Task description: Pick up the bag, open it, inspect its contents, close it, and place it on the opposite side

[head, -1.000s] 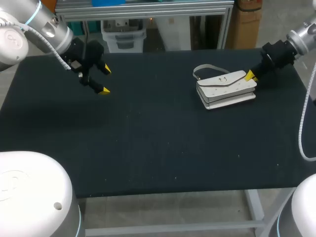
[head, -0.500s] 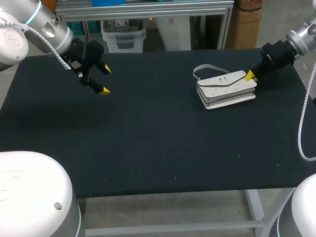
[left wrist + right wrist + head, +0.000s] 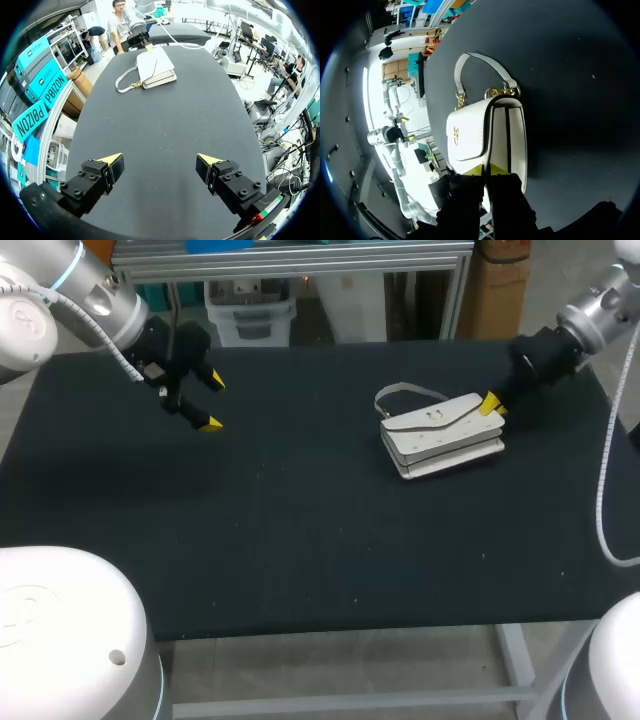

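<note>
Right gripper [image 3: 490,405], tips narrowed almost together, rests against one end of the bag [image 3: 440,433]. The bag is white with black edging, a gold clasp and a short handle, and lies flat right of the table's [image 3: 300,540] centre. Left gripper [image 3: 210,402] hangs wide open, well apart.

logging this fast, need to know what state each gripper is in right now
Left gripper: open, holding nothing.
Right gripper: jaws closed at the end of the bag; grip on it unclear.
</note>
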Tool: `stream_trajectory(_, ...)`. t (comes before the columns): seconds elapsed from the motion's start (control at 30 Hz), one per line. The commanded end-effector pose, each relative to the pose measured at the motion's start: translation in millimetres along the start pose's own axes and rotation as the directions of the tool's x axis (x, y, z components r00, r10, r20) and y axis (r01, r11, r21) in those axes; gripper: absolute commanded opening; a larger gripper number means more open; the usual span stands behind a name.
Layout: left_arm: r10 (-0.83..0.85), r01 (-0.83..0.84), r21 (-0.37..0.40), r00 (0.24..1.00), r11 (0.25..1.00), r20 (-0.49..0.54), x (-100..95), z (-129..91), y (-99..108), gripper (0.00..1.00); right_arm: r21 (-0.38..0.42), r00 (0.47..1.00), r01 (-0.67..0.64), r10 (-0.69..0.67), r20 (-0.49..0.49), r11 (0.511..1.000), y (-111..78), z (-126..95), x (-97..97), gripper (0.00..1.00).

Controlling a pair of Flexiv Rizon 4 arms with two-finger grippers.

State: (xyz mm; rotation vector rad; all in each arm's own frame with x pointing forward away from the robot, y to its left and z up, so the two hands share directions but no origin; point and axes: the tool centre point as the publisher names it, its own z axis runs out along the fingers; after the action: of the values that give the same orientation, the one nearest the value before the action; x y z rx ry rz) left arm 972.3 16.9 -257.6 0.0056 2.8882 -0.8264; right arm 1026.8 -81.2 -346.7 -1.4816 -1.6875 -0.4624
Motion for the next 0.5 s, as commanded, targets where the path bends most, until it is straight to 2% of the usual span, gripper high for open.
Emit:
stream_trajectory(0.03,0.000,0.000,0.002,1.000,1.000,0.001,-0.1,1,0,1.00,-0.118,0.998,-0.013,0.019,0.052,0.993,-11.9,19,15.9,0.00)
stream_trajectory(0.27,0.000,0.000,0.002,1.000,1.000,0.001,-0.1,1,0,1.00,-0.252,0.998,-0.039,0.049,0.035,0.967,-20.0,48,17.1,0.00)
stream_trajectory(0.37,0.000,0.000,0.002,1.000,1.000,0.001,-0.1,1,0,1.00,-0.312,0.999,-0.033,0.036,0.004,0.949,-22.2,52,20.1,0.00)
stream_trajectory(0.5,0.000,0.000,0.002,1.000,1.000,0.001,-0.1,1,0,1.00,-0.404,1.000,-0.013,0.019,0.010,0.915,-27.6,53,31.8,0.00)
